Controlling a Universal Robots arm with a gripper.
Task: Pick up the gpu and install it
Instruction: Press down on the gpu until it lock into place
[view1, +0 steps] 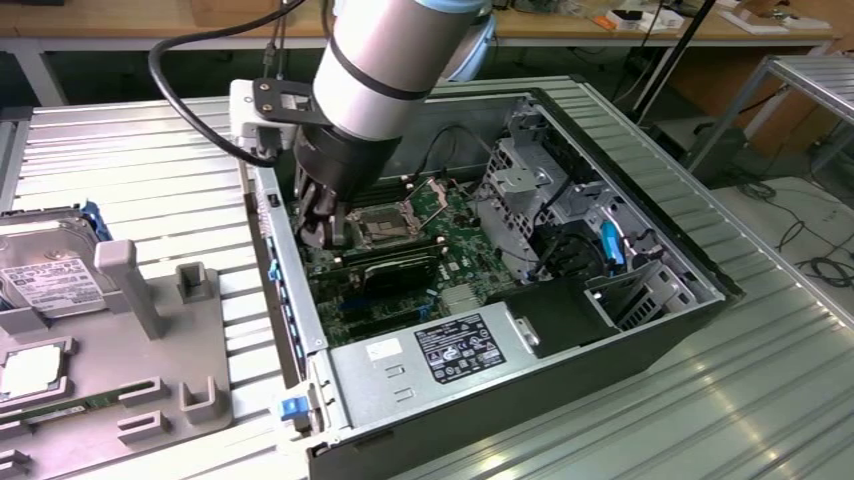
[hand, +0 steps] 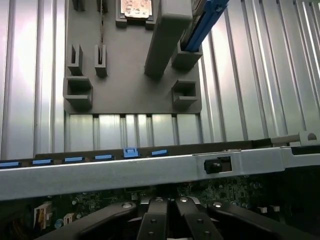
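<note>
One arm reaches down into an open computer case (view1: 694, 300) that lies on its side on the ribbed metal bench (view1: 134, 160); its hand (view1: 320, 232) is low inside the case, close to the wall on the exterior view's left and just above the motherboard (view1: 454, 215); the fingers (hand: 155, 225) are pressed together, meeting at their tips in the wrist view with green board showing behind them; the gpu (view1: 390, 265), a thin dark card, stands on its long edge across the motherboard, just below the fingertips and running from them toward the exterior view's right; its near end sits right under the hand, but whether the fingers pinch that end or only hang over it I cannot tell; the processor socket (view1: 380, 222) lies just beyond the card, beside the hand; the silver power supply (view1: 441, 350) with its dark label fills the near end of the case, well apart from the hand; outside the case, on the exterior view's left, a grey parts tray (view1: 147, 340) rests on the bench, with a hard drive (view1: 47, 275) held at its far side; in the wrist view the case's metal side rail (hand: 150, 170) crosses in front of the hand, a row of blue clips (hand: 131, 152) along its edge, and the tray (hand: 130, 95) lies beyond it.
</note>
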